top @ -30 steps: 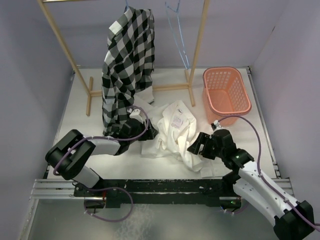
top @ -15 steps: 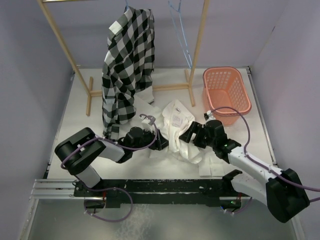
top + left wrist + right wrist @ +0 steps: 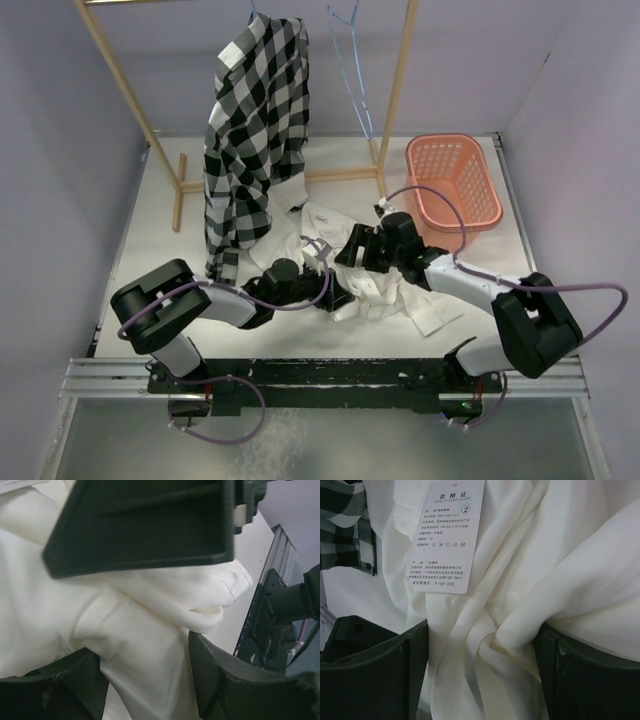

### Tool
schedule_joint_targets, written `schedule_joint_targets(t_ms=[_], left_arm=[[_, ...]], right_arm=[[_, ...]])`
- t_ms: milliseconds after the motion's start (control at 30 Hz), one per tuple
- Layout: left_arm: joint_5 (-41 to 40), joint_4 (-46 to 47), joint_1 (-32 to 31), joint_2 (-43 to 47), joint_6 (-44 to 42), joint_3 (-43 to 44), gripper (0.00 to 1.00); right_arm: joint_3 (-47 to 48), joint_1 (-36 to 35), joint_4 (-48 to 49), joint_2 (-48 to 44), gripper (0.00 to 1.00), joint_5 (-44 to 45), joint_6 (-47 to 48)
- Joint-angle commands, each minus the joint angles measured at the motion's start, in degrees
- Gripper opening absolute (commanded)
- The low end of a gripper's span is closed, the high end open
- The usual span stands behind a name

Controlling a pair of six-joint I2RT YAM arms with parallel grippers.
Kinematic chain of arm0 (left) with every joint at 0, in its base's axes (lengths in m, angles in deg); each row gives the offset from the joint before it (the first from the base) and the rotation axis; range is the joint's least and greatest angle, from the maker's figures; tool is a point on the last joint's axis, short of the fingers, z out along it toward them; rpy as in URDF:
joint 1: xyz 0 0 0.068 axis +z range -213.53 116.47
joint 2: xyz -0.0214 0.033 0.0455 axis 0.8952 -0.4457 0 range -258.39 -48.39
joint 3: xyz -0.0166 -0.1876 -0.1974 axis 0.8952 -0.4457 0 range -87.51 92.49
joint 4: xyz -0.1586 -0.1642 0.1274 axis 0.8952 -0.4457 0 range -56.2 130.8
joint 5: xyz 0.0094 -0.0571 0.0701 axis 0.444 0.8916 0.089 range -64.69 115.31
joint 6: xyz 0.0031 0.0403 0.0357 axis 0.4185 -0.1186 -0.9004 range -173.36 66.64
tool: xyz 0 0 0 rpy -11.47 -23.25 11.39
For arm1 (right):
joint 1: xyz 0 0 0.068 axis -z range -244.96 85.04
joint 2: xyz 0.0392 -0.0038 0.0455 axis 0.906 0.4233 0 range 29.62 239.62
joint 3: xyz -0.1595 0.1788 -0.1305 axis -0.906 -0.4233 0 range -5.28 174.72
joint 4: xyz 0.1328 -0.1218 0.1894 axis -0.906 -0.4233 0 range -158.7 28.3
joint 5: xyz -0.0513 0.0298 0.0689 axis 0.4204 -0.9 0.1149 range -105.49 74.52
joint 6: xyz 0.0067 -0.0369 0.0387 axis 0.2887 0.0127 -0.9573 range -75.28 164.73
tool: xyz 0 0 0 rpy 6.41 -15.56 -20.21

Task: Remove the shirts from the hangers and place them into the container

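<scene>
Currently both tools are seen spread apart, white cloth lying loose in each gap. Between the right tool (image 3: 350,252) and left tool (image 3: 330,288), the white shirt (image 3: 378,292) is crumpled on the worktop (image 3: 160,232); the basket (image 3: 447,138) is placed back-right, nearer the right arm.

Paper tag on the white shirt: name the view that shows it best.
Right wrist: the tag lies on the white shirt, print sharp. Top external is too distant to pick it out; left wrist shows only an edge of it.

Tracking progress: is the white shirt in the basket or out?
Out. The white shirt lies crumpled on the table, left of the pink basket, which holds nothing.
</scene>
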Motion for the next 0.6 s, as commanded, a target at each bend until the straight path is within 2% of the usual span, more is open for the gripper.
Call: schedule_joint_targets(t_ms=[0, 233, 400, 467, 567], left_arm=[[0.2, 2.0, -1.3, -0.5, -2.8, 1.7, 0.63], [-0.8, 4.8, -1.7, -3.5, -2.1, -0.4, 0.62], [-1.9, 4.5, -2.6, -2.9, -2.3, -1.7, 0.61], [-2.7, 3.5, -3.2, -1.6, -2.4, -2.1, 0.60], [-4.3, -1.0, -5.2, 4.4, -2.6, -1.8, 0.59]], right_arm=[[4.9, -3.2, 0.9, 4.4, 0.81, -0.7, 2.8], [8.1, -8.2, -5.1, 10.9, 0.79, 6.0, 5.2], [8.5, -8.3, -6.1, 16.5, 0.70, 6.3, 4.5], [8.8, -8.3, -5.4, 18.6, 0.63, 5.6, 4.3], [9.3, -8.3, -4.7, 21.1, 0.35, 5.0, 4.0]])
